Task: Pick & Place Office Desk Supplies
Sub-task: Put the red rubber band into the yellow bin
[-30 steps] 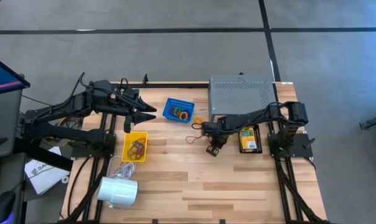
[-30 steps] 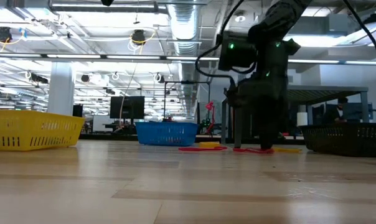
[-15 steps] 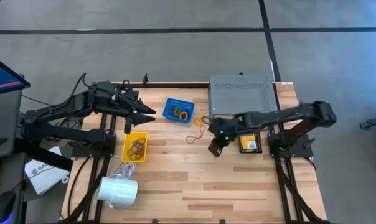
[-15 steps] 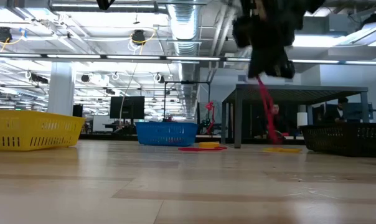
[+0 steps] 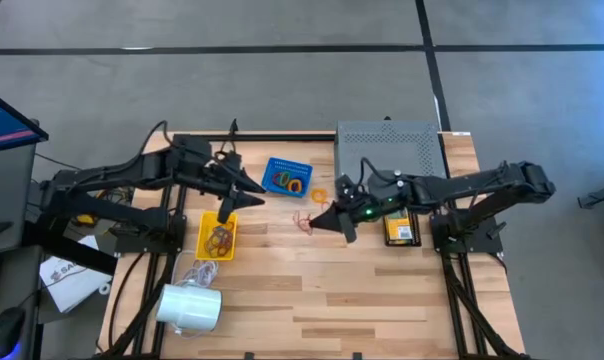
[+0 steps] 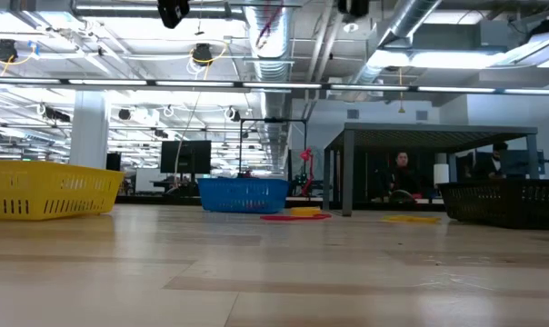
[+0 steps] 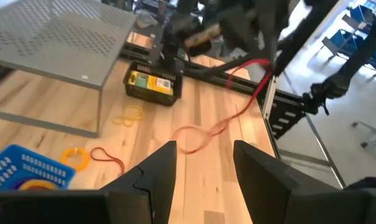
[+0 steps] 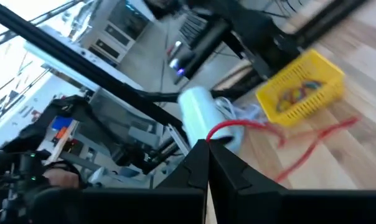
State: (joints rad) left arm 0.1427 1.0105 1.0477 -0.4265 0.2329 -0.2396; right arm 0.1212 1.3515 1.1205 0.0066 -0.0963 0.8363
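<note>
My right gripper (image 5: 319, 222) hangs high over the middle of the table, shut on a long red rubber band (image 7: 238, 106). My left gripper (image 7: 203, 171) hovers open and holds nothing, above the table between the blue basket (image 5: 286, 176) and the yellow basket (image 5: 217, 236). Both baskets hold rubber bands. A yellow-green crayon box (image 7: 149, 83) lies in a black tray (image 5: 401, 224). Loose orange (image 7: 76, 157), red (image 7: 110, 162) and yellow (image 7: 131, 114) bands lie flat on the wood near the grey shelf. My right gripper pinches the red rubber band at one end (image 8: 220, 132), at the tips of its shut fingers. The fingers point nearly level toward the table's left side. The band hangs slack below them in a long loop (image 7: 197, 138), and the low view shows nothing reaching the table.
A grey perforated metal shelf (image 5: 387, 150) stands at the far right. A white cylinder (image 5: 190, 307) with a cord lies at the near left. The rest of the near half of the wooden table (image 5: 362, 310) is bare.
My right gripper has risen high off the table with the red band and tipped from pointing down to nearly level, drifting toward the table's left. The band has been drawn up off the wood and now dangles. My left gripper has moved slightly toward the middle and down.
</note>
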